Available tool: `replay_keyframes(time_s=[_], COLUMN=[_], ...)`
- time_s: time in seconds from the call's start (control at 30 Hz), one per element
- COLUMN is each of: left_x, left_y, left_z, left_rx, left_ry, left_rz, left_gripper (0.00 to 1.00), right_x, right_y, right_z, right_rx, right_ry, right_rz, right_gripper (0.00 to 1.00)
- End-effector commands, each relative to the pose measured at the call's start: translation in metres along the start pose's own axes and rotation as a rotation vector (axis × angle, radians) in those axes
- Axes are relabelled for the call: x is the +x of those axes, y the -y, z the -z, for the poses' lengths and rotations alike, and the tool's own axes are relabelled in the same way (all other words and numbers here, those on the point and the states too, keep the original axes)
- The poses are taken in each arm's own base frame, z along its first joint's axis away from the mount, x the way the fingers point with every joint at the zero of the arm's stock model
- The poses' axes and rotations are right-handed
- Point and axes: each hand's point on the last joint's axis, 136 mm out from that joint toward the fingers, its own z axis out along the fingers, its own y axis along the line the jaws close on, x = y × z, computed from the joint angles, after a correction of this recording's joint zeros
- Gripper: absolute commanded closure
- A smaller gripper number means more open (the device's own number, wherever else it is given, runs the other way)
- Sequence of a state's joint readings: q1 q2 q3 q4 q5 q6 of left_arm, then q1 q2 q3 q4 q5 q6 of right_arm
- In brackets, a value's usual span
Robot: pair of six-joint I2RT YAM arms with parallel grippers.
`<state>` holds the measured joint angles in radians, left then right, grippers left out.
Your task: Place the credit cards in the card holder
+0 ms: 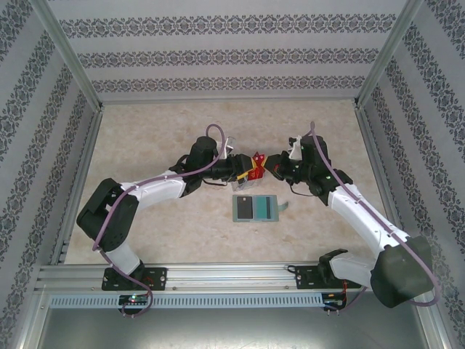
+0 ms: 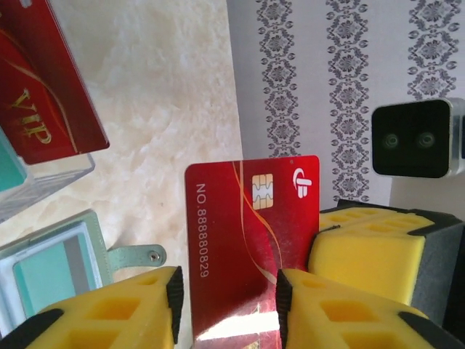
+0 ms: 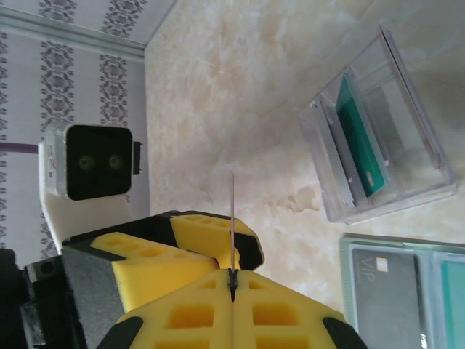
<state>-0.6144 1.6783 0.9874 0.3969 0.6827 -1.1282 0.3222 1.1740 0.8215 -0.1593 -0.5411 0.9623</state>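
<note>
One clear box lies just beside card holder.

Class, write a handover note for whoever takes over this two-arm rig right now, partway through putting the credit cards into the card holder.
Right end effector: shut on the red card, pinching it flat.
Left end effector: fingers flank the same card; whether they grip it is unclear.
Card holder: flat on the table, nearer the arm bases than the held card.
Done: dark card and teal card sit in the holder.
Left: the held red card; probably also the second teal card and red VIP card in the clear box.
</note>
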Motion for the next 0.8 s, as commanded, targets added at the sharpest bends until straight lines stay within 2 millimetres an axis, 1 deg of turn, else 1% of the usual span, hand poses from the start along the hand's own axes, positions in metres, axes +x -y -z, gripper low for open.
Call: replay_keyframes(time_s=[0.0,0.07,0.1,0.2,0.23,0.3,0.33,0.4,0.5,0.67,0.77], left_x=[0.001,0.001,0.001,-0.001,0.0,-0.002,-0.003,-0.003,-0.005,-0.005,-0.006], left_y=[0.013,0.014,0.015,0.016,0.018,0.022,0.024,0.029,0.037,0.041,0.04], left_z=[0.004,0.006,0.006,0.008,0.008,0.01,0.01,0.011,0.012,0.012,0.012], left_rx=[0.051,0.052,0.053,0.061,0.067,0.085,0.097,0.123,0.169,0.21,0.222], left_ry=[0.006,0.012,0.014,0.021,0.022,0.024,0.024,0.023,0.024,0.02,0.024], left_rz=[-0.029,-0.032,-0.035,-0.031,-0.033,-0.027,-0.026,-0.022,-0.009,0.014,0.036], left_gripper=[0.72,0.83,0.87,0.98,1.0,1.0,1.0,1.0,1.0,1.0,1.0], right_x=[0.001,0.003,0.003,0.003,0.003,0.003,0.003,0.002,0.001,0.001,0.0], right_y=[-0.004,-0.004,-0.004,-0.006,-0.006,-0.006,-0.007,-0.007,-0.006,-0.013,-0.013], right_z=[-0.003,-0.004,-0.005,-0.004,-0.004,-0.003,-0.002,-0.001,-0.001,-0.002,-0.002], right_rx=[-0.048,-0.053,-0.061,-0.091,-0.096,-0.116,-0.126,-0.148,-0.162,-0.222,-0.225], right_ry=[-0.026,-0.039,-0.044,-0.063,-0.07,-0.087,-0.093,-0.105,-0.109,-0.138,-0.137], right_rz=[-0.021,-0.028,-0.031,-0.033,-0.032,-0.032,-0.031,-0.035,-0.048,-0.046,-0.047], right_gripper=[1.0,1.0,1.0,0.93,0.92,0.89,0.85,0.83,0.74,0.74,0.86])
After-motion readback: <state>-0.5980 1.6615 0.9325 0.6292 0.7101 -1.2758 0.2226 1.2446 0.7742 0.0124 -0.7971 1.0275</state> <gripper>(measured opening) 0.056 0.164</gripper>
